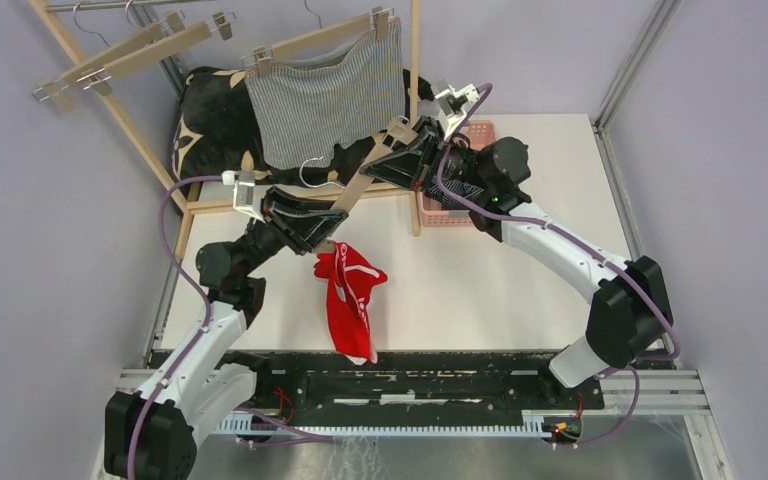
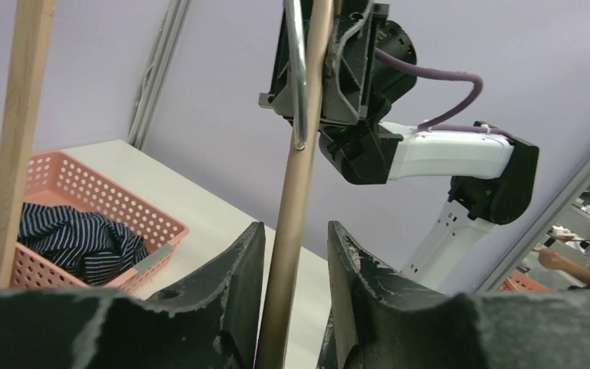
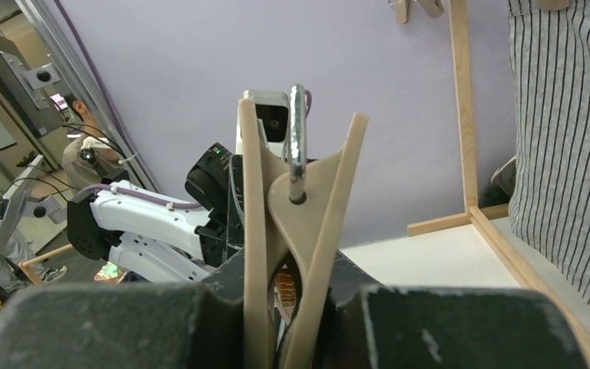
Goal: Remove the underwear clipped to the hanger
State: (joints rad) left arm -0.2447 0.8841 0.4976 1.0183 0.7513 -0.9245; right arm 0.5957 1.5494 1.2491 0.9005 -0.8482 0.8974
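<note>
A wooden clip hanger (image 1: 365, 175) is held in the air between my two grippers. My right gripper (image 1: 405, 150) is shut on its upper end; in the right wrist view (image 3: 299, 269) the jaws pinch the clip at the hanger's end, below its metal wire. My left gripper (image 1: 325, 232) is at the lower end, and its open jaws (image 2: 296, 227) stand loosely round the bar (image 2: 296, 192). The red underwear (image 1: 352, 295) droops just below the left gripper; I cannot tell if it is still clipped. The grey striped underwear (image 1: 325, 100) hangs clipped on the rack (image 3: 565, 138). The navy striped underwear (image 2: 77, 238) lies in the basket.
A pink basket (image 1: 480, 130) stands behind the right arm and shows in the left wrist view (image 2: 84, 184). A black flowered cushion (image 1: 210, 110) leans behind the wooden rack (image 1: 415, 60). Empty clip hangers (image 1: 130, 50) hang at the far left.
</note>
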